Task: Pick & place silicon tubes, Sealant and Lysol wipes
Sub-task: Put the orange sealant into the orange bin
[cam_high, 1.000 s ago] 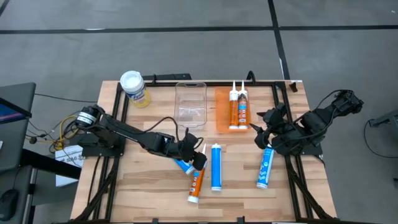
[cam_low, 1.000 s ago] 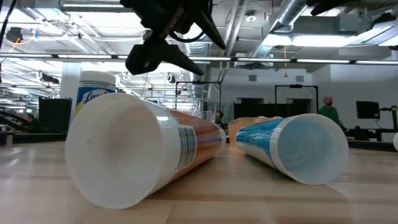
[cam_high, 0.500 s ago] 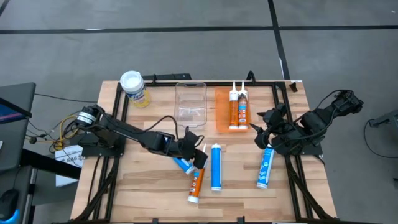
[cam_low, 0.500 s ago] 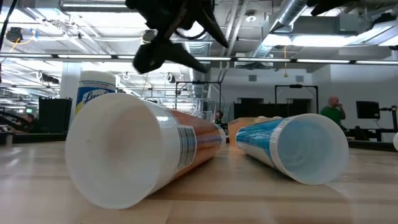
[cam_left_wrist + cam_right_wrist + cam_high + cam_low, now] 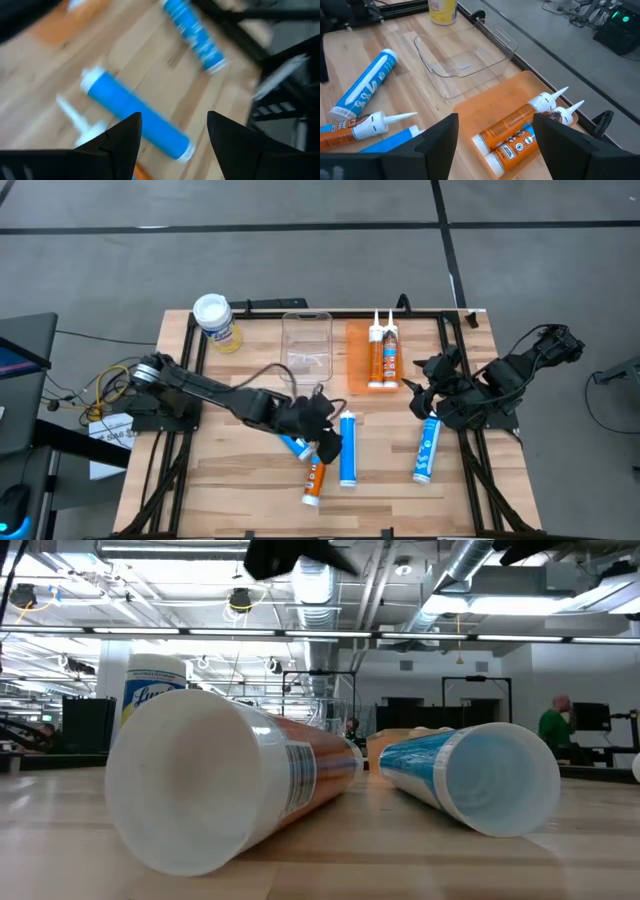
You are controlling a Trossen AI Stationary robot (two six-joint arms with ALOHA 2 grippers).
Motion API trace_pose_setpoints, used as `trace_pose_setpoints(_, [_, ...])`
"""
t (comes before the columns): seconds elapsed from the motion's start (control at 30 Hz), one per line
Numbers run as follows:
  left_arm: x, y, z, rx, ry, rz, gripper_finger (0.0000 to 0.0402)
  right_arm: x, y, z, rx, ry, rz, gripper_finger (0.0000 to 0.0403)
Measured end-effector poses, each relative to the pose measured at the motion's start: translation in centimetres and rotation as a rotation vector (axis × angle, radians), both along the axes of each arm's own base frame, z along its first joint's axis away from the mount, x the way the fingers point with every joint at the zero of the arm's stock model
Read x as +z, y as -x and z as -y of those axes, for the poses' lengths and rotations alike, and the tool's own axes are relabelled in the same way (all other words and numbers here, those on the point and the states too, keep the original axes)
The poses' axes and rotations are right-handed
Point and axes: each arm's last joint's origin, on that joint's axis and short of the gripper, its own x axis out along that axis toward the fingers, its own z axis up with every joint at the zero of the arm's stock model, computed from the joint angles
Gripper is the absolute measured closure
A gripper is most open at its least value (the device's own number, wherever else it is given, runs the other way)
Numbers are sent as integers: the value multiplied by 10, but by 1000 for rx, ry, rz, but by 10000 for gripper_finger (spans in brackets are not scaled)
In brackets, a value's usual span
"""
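While hovering above blue tube [image 5: 136,116], left gripper [image 5: 172,137] partly open, holding nothing.

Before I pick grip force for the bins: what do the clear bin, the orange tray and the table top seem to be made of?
Clear bin: likely thin rigid plastic, glossy; the wood shows through it and its rim glints. Orange tray: seems translucent plastic, smooth, evenly tinted. Table top: wood planks, matte, with visible grain and seams, on a black metal frame.

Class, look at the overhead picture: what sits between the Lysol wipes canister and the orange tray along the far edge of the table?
In the high view, an empty clear plastic bin sits between the Lysol wipes and the orange tray.
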Motion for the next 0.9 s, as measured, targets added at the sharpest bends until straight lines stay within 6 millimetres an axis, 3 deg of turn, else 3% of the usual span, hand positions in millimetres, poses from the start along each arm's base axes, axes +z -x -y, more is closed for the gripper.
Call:
trace_pose_setpoints(0.2, [-49,-19,-9,113,118,-308,183,0,0,0,10,19,-12,154])
trace_pose_setpoints(0.5, [-53,-31,-20,160,200,-351,183,0,1,-2,35,33,-21,154])
trace_pose_setpoints(0.9, [-58,-34,-20,101,135,-354,178,0,1,-2,36,33,-21,154])
